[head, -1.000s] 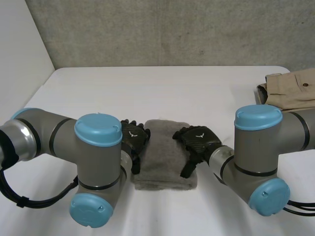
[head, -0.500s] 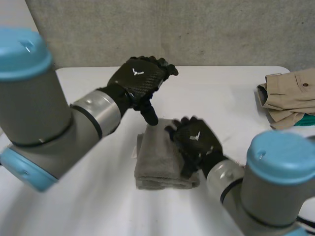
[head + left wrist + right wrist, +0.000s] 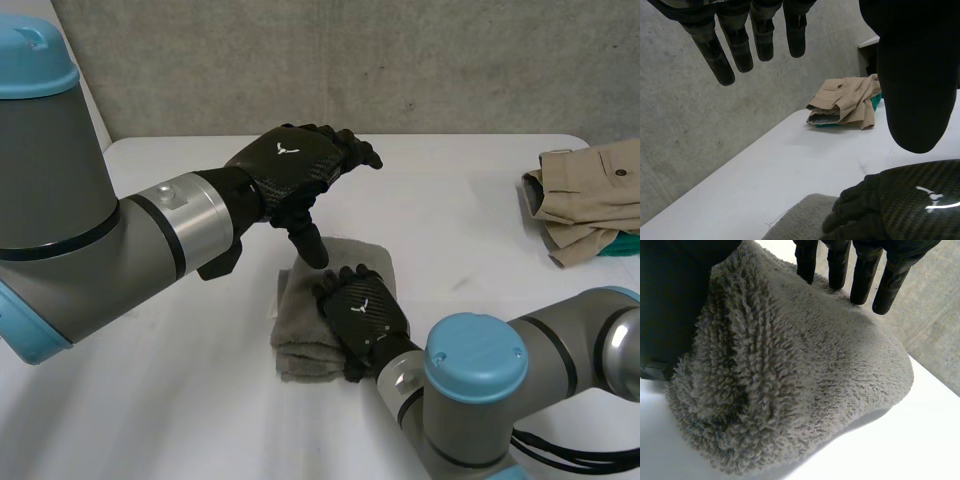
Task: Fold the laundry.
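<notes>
Straddling the grey towel (image 3: 300,325), the right hand (image 3: 362,315) has it between thumb and fingers; left hand (image 3: 293,170) hovers spread.

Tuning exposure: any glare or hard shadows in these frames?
Head view: soft, even light; the white table is not washed out, and there is a mild sheen on the left hand. Left wrist view: a bright highlight on the glossy back of the right hand. Right wrist view: the grey towel throws a soft shadow on the table along its edge; no glare.

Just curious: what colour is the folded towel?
The towel is grey; the right wrist view shows it best.
</notes>
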Controlling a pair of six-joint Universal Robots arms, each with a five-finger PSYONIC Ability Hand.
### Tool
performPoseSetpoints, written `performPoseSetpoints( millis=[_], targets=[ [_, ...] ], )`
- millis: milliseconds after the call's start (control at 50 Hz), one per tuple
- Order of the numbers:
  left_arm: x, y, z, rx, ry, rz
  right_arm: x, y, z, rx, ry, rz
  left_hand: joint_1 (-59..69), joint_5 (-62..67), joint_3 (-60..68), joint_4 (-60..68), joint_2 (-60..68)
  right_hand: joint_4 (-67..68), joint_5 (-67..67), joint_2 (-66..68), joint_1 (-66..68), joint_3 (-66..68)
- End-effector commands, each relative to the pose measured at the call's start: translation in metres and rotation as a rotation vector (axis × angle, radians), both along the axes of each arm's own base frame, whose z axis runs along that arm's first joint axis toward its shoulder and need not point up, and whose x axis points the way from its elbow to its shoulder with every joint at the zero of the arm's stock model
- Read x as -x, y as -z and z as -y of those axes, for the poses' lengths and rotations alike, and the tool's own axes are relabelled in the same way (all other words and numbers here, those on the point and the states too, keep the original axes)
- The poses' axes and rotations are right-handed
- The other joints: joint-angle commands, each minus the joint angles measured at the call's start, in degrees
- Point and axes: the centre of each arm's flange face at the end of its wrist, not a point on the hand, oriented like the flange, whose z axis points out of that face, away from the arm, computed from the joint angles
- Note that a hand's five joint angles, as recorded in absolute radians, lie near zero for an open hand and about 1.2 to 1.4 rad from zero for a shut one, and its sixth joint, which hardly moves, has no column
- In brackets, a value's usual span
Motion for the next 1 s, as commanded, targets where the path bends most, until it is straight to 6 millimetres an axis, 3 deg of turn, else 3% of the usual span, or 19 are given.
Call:
performPoseSetpoints(
  millis=[20, 120, 140, 220, 320, 420, 580, 640, 720, 820, 860, 940, 1000],
  targets=[
    [-0.001, 0.000, 0.001, -0.025, -0.009, -0.017, -0.009, 0.004, 0.013, 0.016, 0.012, 0.009, -0.2, 0.9, 0.1, 0.2, 0.2, 2.4, 2.7, 3.3, 5.6, 3.5],
    [-0.001, 0.000, 0.000, -0.044, -0.009, -0.028, -0.016, 0.003, 0.021, 0.032, 0.016, 0.019, 0.0, 1.1, 0.2, 0.4, 0.3, 22.7, 23.0, 23.6, 26.0, 23.8],
    [-0.001, 0.000, 0.000, -0.044, -0.009, -0.028, -0.018, 0.003, 0.024, 0.032, 0.018, 0.021, 0.0, 1.1, 0.2, 0.4, 0.3, 38.2, 38.6, 39.1, 41.5, 39.3],
    [-0.001, 0.000, 0.000, -0.044, -0.009, -0.030, -0.014, -0.003, 0.038, 0.047, 0.049, 0.034, 0.0, 1.1, 0.2, 0.4, 0.3, 58.6, 58.9, 59.4, 61.8, 59.7],
    [-0.001, 0.001, -0.001, -0.046, -0.009, -0.028, 0.008, -0.012, 0.068, 0.059, 0.123, 0.031, 0.0, 1.1, 0.2, 0.4, 0.3, 63.3, 63.6, 64.2, 66.5, 64.4],
    [-0.001, 0.002, 0.000, -0.047, -0.011, -0.027, 0.047, -0.028, 0.107, 0.096, 0.202, 0.005, 0.0, 1.1, 0.2, 0.4, 0.3, 66.6, 66.9, 67.5, 69.9, 67.7],
    [-0.002, 0.002, 0.000, -0.052, -0.015, -0.029, 0.098, -0.038, 0.163, 0.186, 0.109, -0.078, 0.0, 1.1, 0.2, 0.4, 0.3, 66.6, 66.9, 67.5, 69.9, 67.7],
    [-0.002, 0.004, 0.000, -0.058, -0.013, -0.025, 0.108, -0.046, 0.179, 0.224, 0.082, -0.082, 0.0, 1.1, 0.2, 0.4, 0.3, 66.6, 66.9, 67.5, 69.9, 67.7],
    [-0.002, 0.004, 0.000, -0.058, -0.015, -0.025, 0.116, -0.065, 0.206, 0.298, 0.019, -0.056, 0.0, 1.1, 0.2, 0.4, 0.3, 66.6, 66.9, 67.5, 69.9, 67.7],
    [0.000, 0.001, -0.003, -0.047, -0.005, -0.032, 0.128, -0.127, 0.252, 0.504, 0.010, 0.007, -0.2, 0.9, 0.1, 0.2, 0.2, 66.6, 66.9, 67.5, 69.9, 67.7],
    [0.001, 0.000, -0.004, -0.042, -0.002, -0.037, 0.141, -0.153, 0.273, 0.570, 0.038, 0.050, -0.2, 0.9, 0.1, 0.2, 0.2, 66.6, 66.9, 67.5, 69.9, 67.7],
    [0.001, -0.005, -0.003, -0.034, -0.004, -0.058, 0.165, -0.194, 0.301, 0.644, 0.078, 0.152, 0.0, 1.1, 0.2, 0.4, 0.3, 66.6, 66.9, 67.5, 69.9, 67.7],
    [0.002, -0.011, -0.003, -0.035, -0.005, -0.093, 0.178, -0.206, 0.315, 0.660, 0.090, 0.210, 0.3, 1.4, 0.6, 0.7, 0.7, 66.6, 66.9, 67.5, 69.9, 67.7]
  ],
)
